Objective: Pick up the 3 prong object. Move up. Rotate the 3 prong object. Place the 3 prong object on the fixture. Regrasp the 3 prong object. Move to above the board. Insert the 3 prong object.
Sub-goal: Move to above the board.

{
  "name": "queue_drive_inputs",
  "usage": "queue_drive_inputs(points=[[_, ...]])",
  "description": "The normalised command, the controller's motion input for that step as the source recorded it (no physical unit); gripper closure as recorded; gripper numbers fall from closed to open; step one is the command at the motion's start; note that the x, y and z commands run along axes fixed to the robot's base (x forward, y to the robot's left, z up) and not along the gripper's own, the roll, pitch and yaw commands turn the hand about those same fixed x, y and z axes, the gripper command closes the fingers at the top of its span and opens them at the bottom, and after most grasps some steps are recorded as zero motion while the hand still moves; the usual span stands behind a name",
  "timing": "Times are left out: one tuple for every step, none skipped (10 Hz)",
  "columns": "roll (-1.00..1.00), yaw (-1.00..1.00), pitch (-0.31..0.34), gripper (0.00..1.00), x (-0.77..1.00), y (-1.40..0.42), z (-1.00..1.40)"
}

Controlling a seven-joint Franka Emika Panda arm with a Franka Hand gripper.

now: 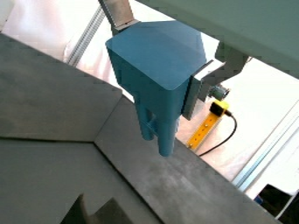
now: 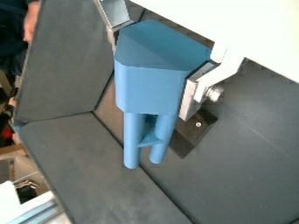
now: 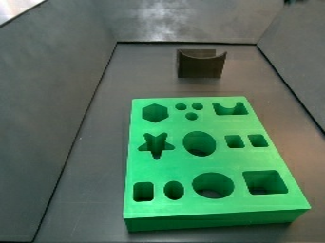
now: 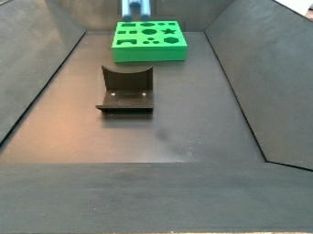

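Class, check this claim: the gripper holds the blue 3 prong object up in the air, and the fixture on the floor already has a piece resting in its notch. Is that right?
Not quite. The gripper does hold the 3 prong object aloft, but the fixture has nothing in its notch, as both side views show.

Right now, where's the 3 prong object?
Clamped in the gripper, shown in both wrist views: the 3 prong object hangs prongs down above the dark floor. Neither side view shows it on the board or fixture.
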Motion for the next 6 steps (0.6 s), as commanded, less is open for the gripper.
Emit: queue_drive_inputs(points=[[-0.04,0.04,0.068,1.0,0.0,-0.02,0.2],[-1.0,-0.08,-0.013,1.0,-0.67,-1.0,0.45],[-1.0,-0.08,-0.018,1.0,-0.67,-1.0,0.44],[-1.0,-0.08,-0.029,1.0,-0.76,-1.0,0.49],[-1.0,-0.09,-0.032,1.0,-0.79,-1.0,0.47],[-1.0,-0.09,-0.032,1.0,-0.73,-0.89,0.44]])
